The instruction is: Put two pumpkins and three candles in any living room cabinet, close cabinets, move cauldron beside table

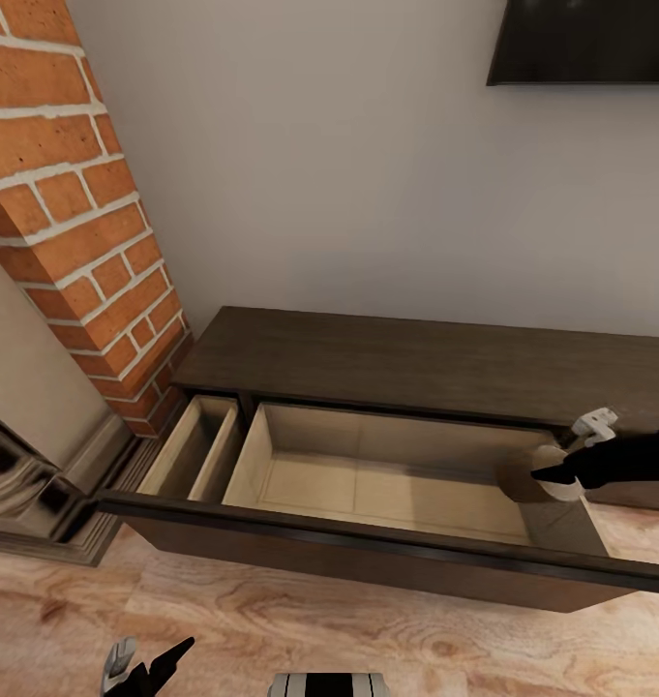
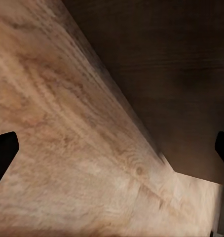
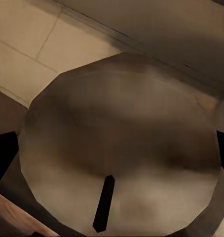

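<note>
Candle, a squat beige cylinder with a dark wick, sits clamped in my right gripper over the cabinet's open drawer; probably light, rigid, waxy-slick, so I'd grip its sides.

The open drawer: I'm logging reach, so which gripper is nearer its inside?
Right. The right gripper holds a candle over the open drawer's right end; the left gripper hangs low above the floor, outside its front.
</note>
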